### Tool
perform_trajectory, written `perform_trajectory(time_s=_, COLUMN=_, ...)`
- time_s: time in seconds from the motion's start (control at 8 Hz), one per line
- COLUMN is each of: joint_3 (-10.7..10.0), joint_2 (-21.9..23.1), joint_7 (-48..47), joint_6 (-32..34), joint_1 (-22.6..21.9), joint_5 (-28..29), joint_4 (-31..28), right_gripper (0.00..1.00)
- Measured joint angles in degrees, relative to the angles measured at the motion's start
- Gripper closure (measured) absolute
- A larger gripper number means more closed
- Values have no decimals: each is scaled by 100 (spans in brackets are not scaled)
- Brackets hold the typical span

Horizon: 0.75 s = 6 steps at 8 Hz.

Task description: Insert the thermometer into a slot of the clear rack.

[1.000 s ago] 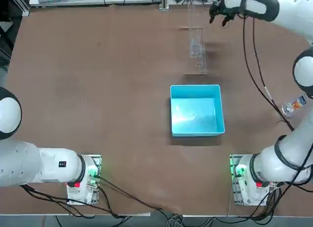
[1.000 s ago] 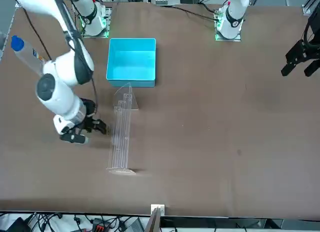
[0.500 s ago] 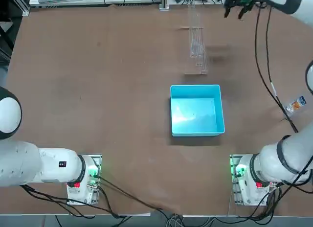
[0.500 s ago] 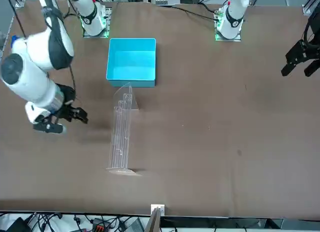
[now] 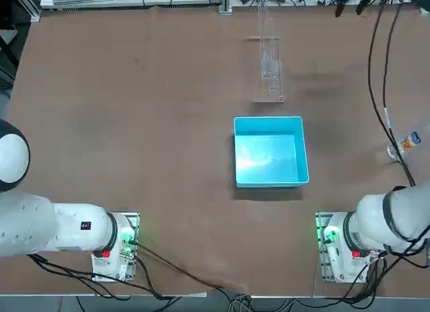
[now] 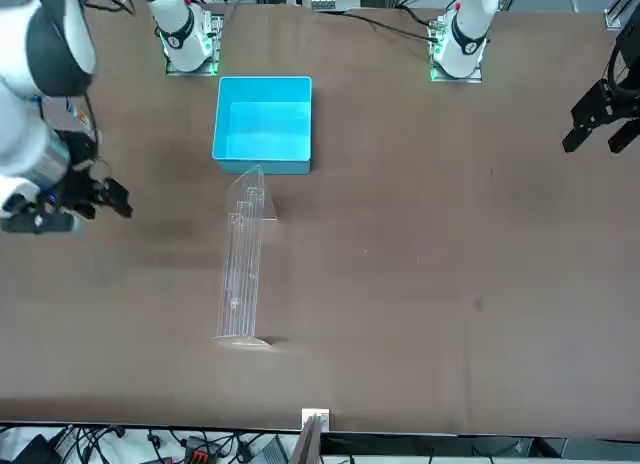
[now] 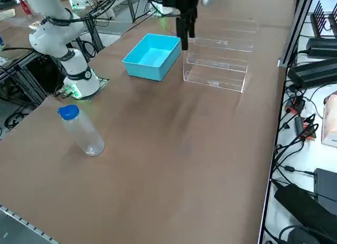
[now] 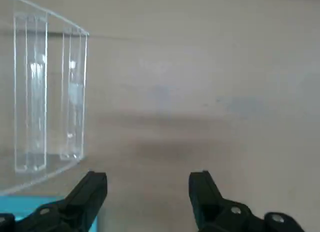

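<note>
Right arm raised off table, extended far from its base toward far table edge on robot's right side. Right gripper [image 6: 75, 199] held high above tabletop, fingers spread wide, nothing between them. Wrist view: both black fingers [image 8: 90, 192] well apart, empty gap. Side view: gripper [image 7: 184, 31] hangs with fingers pointing down. Top view: only fingertips [image 5: 351, 4] visible at picture's upper right edge; black cables trail down from wrist toward base. White forearm segment sits above gripper.
</note>
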<state>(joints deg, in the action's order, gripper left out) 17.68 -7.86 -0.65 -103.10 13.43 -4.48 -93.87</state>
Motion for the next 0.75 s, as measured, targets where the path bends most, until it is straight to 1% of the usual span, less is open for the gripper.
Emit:
perform_trajectory(time_s=0.25, joint_3=-10, joint_2=248, joint_7=479, joint_6=340, joint_1=229, joint_5=36, joint_4=-1, right_gripper=0)
perform_trajectory(time_s=0.38, joint_3=-67, joint_2=300, joint_7=592, joint_6=441, joint_1=258, joint_5=93, joint_4=16, right_gripper=0)
perform_trajectory(time_s=0.5, joint_3=-238, joint_2=336, joint_7=622, joint_6=613, joint_1=169, joint_5=167, joint_4=105, right_gripper=0)
perform_trajectory(time_s=0.62, joint_3=-678, joint_2=376, joint_7=654, joint_6=907, joint_1=-164, joint_5=302, joint_4=253, right_gripper=0)
perform_trajectory(time_s=0.75, joint_3=-1281, joint_2=450, joint_7=716, joint_6=1140, joint_1=-662, joint_5=439, joint_4=380, right_gripper=0)
